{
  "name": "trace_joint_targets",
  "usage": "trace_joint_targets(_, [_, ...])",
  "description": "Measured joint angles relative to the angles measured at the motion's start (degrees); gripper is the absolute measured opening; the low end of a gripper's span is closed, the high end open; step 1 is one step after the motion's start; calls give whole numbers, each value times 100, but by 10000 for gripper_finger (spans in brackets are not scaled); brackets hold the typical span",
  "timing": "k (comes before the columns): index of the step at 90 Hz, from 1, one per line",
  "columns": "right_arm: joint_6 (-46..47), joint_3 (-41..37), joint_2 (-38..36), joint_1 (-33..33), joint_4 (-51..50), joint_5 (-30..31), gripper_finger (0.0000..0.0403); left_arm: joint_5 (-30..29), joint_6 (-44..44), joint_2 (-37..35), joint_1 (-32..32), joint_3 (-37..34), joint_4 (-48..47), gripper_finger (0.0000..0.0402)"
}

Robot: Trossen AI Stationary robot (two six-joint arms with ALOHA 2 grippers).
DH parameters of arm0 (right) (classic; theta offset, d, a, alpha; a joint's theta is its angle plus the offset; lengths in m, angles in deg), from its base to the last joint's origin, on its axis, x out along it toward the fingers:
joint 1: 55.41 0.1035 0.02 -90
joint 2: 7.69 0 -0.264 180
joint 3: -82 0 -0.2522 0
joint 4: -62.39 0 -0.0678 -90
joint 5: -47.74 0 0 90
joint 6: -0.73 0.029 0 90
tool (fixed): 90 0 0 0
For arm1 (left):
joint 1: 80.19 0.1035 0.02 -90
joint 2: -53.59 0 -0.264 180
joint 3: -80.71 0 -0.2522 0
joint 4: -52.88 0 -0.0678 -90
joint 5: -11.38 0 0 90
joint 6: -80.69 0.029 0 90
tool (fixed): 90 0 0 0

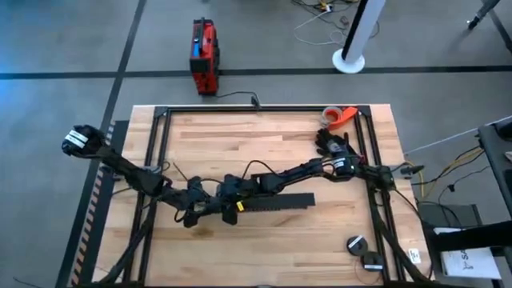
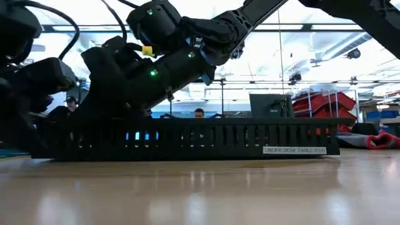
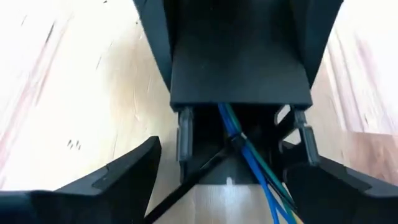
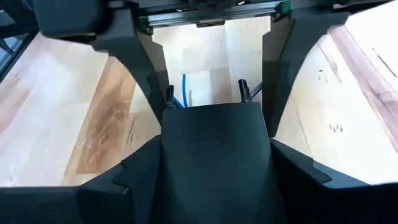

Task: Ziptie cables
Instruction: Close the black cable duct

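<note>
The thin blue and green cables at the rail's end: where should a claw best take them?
Probably on the bunched run of thin blue and green cables just outside the black slotted plastic rail, from above: there the strands lie together, exposed.

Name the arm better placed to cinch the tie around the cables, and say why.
Left, probably. The left wrist view shows the cables running out between the left gripper's spread fingers, a dark tie crossing them. The right gripper faces it across the black slotted rail, with only a blue strand glimpsed.
</note>
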Motion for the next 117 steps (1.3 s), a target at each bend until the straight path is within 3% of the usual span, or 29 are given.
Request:
trace_joint_targets(20, [1,-7,0,0,65,25,213,-227,-96,430,-7,-38,398,299])
trace_joint_targets(43, [-5,-25,0,-11,112,62,213,-311,76,764,-6,-43,721,209])
trace_joint_targets(73, [-43,-38,17,0,395,171,213,-301,242,745,25,-62,874,231])
trace_joint_targets(95, [-117,-38,20,9,470,201,213,-231,430,738,167,-75,1036,212])
trace_joint_targets(117, [-202,-27,20,-1,438,211,213,-264,556,727,213,-78,1248,225])
